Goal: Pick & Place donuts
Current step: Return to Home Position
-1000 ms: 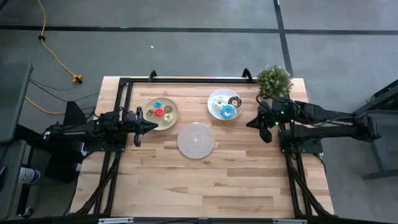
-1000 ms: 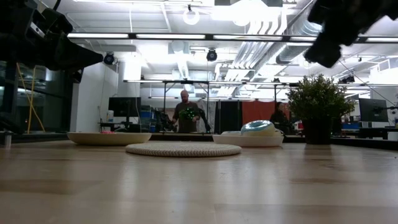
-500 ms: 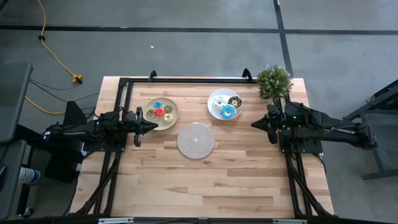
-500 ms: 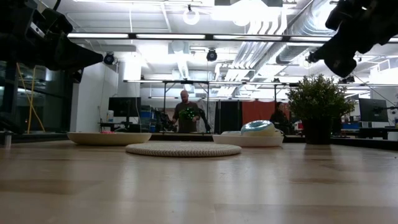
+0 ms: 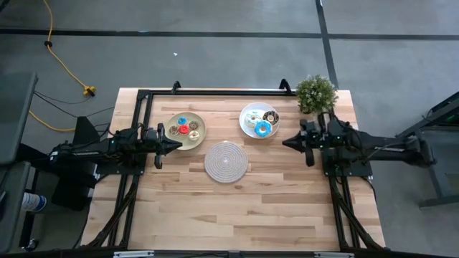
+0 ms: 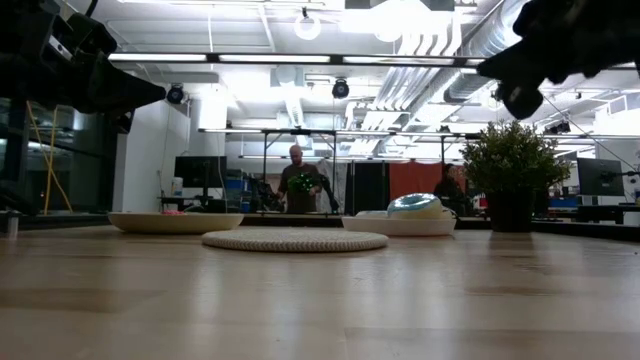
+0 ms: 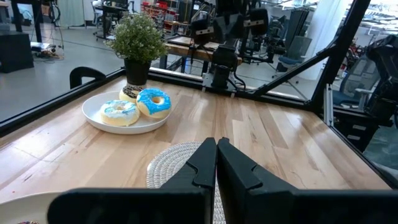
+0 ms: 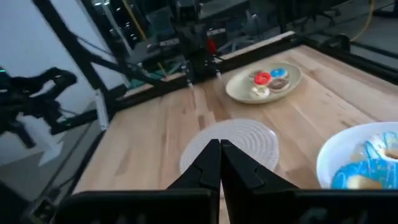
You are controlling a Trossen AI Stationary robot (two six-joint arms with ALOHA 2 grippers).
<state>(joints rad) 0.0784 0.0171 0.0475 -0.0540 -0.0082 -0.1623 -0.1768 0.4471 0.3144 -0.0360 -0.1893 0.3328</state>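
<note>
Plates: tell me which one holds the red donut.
The tan plate, beside the left gripper. It carries the red donut among other small ones; the white plate holds three larger donuts, none red.

Wooden table (image 5: 237, 208) stands on a grey concrete floor (image 5: 215, 50). A yellow cable (image 5: 88, 90) lies on the floor off the table's far left corner. Beyond the table are a white ceiling with strip lights (image 6: 300, 58), exposed ducts (image 6: 450, 38), a standing person (image 6: 300, 180) and what appears to be a red wall panel (image 6: 410, 180).
</note>
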